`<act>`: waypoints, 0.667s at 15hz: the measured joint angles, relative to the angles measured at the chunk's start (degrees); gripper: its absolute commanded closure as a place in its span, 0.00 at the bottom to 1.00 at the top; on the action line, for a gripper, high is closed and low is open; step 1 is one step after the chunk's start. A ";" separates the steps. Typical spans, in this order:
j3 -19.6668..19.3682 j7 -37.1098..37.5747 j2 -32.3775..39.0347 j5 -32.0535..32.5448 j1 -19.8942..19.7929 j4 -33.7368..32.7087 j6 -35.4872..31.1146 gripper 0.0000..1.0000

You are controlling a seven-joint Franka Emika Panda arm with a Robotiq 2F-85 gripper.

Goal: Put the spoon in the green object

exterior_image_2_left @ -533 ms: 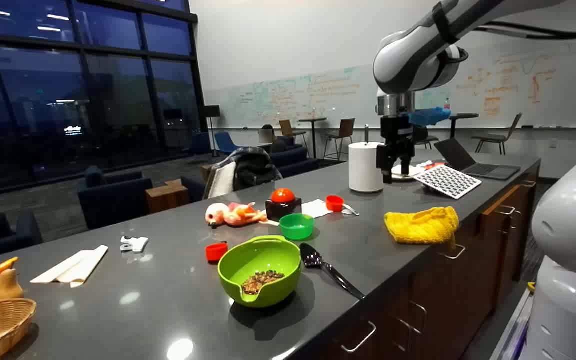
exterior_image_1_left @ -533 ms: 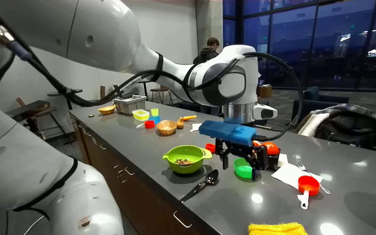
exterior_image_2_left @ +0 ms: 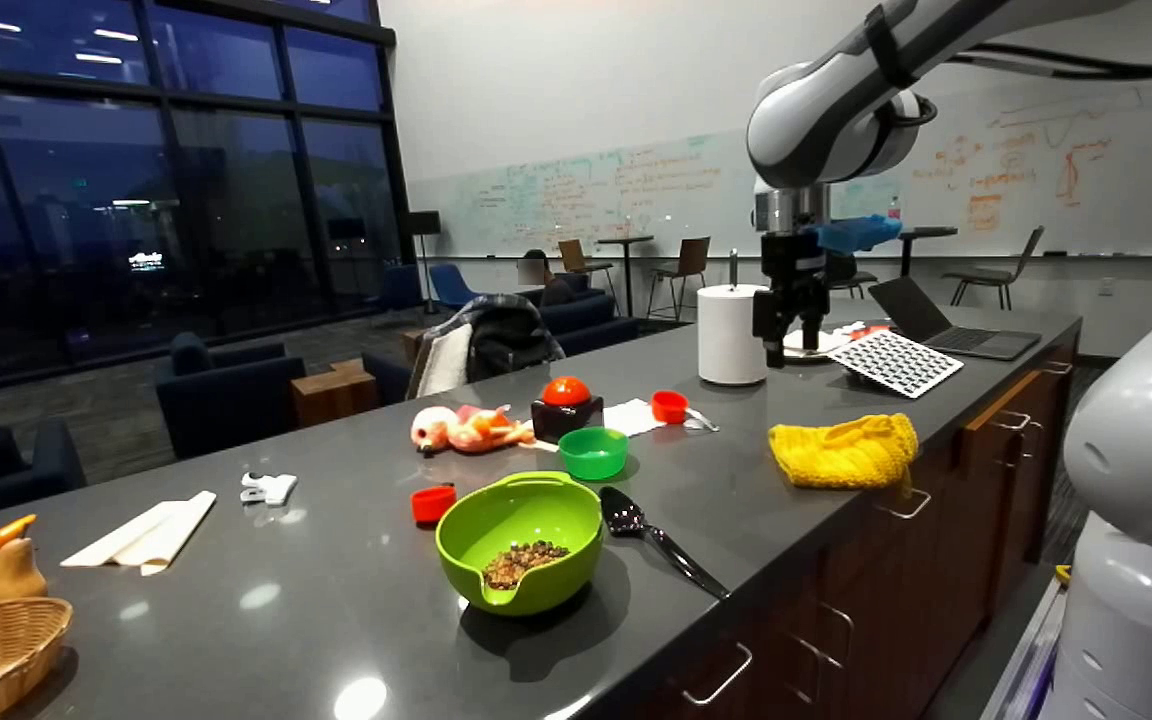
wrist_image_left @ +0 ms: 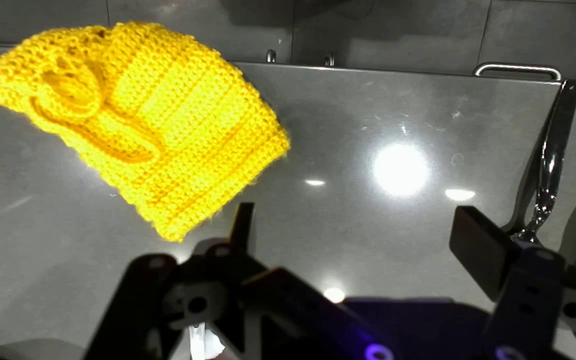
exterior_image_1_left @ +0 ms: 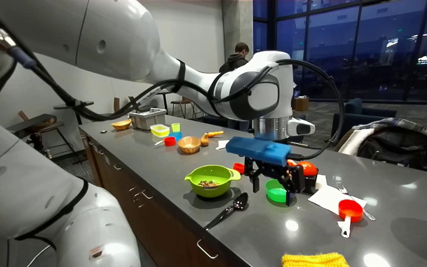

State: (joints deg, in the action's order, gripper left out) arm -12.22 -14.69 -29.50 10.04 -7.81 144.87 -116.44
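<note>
The black spoon (exterior_image_1_left: 229, 210) lies on the counter beside the lime-green bowl. Its handle end reaches the counter's edge. It also shows in an exterior view (exterior_image_2_left: 671, 549) and at the right of the wrist view (wrist_image_left: 554, 150), its scoop end hidden behind a finger. The lime-green bowl (exterior_image_1_left: 208, 191) stands upright with small brown bits inside. It also shows in an exterior view (exterior_image_2_left: 568, 583); the wrist view does not show it clearly. My gripper (exterior_image_1_left: 272, 193) hangs above the counter, apart from the spoon. Its fingers are wide apart with nothing between them in the wrist view (wrist_image_left: 359, 225).
A smaller green dish (exterior_image_2_left: 594, 455) and a red cup (exterior_image_2_left: 433, 504) stand near the bowl. A yellow knit cloth (wrist_image_left: 168, 120) lies by the counter edge. A black box with a red ball (exterior_image_2_left: 566, 412), a red scoop (exterior_image_1_left: 350, 210) and a paper roll (exterior_image_2_left: 729, 340) stand farther along.
</note>
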 measured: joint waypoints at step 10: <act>2.54 0.95 0.39 -1.69 1.96 1.46 -1.75 0.00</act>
State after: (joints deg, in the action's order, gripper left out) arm -9.68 -13.74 -29.11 8.35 -5.86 146.34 -118.20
